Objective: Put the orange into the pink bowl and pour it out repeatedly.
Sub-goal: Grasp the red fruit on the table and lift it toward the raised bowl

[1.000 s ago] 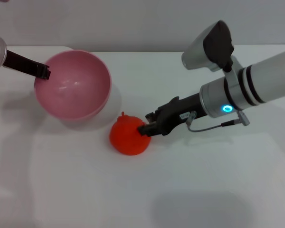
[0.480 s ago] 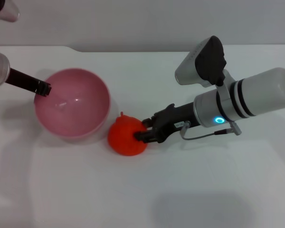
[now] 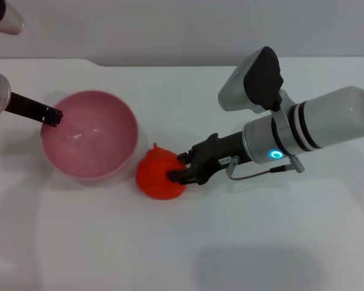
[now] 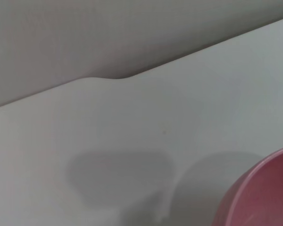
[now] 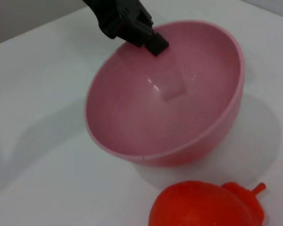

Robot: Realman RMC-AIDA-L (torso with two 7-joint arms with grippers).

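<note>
**Orange on bench, right pincer at its side**

The orange [image 3: 161, 176] sits on the white bench [image 3: 230, 242] just beside the pink bowl [image 3: 90, 136], not in it. The right pincer [image 3: 177, 174] touches its right flank, fingers still closing, not yet holding the orange. The left pincer [image 3: 53, 116] grips the bowl rim. The fruit looks light, lumpy and rollable (likely plastic); best held across its middle. The glossy bowl probably slips easily.
</note>
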